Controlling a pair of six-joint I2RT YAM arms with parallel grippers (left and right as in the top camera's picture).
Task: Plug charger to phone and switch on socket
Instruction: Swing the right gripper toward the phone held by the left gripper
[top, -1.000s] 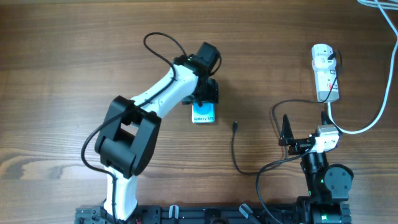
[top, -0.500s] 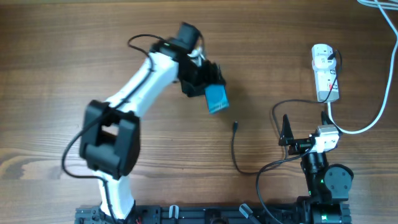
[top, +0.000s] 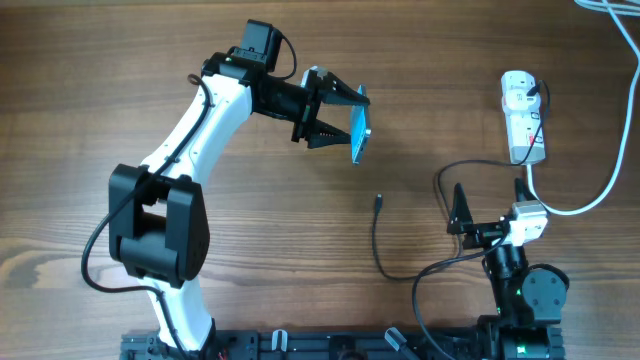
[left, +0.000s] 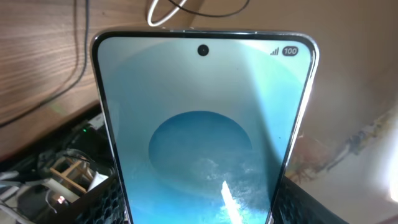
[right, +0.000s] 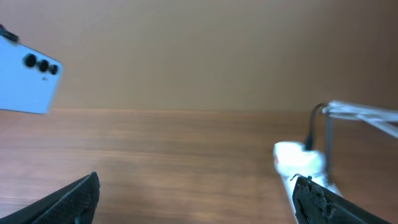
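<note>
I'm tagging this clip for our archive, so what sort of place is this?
Probably a robotics test bench, not a home: two robot arms fixed at one edge of a wood-grain table, plus a phone, charger and socket.

The table (top: 120, 80) was dark brown wood, its grain running from side to side, with paler streaks and a few darker bands across it. A white cable (top: 607, 11) cut across the far right corner and left the overhead view at the right edge. Along the table's near edge ran a black rail (top: 330, 343) with pale clips. From the right wrist, a plain tan wall (right: 199, 50) rose beyond the tabletop, blurred and without any mark.
</note>
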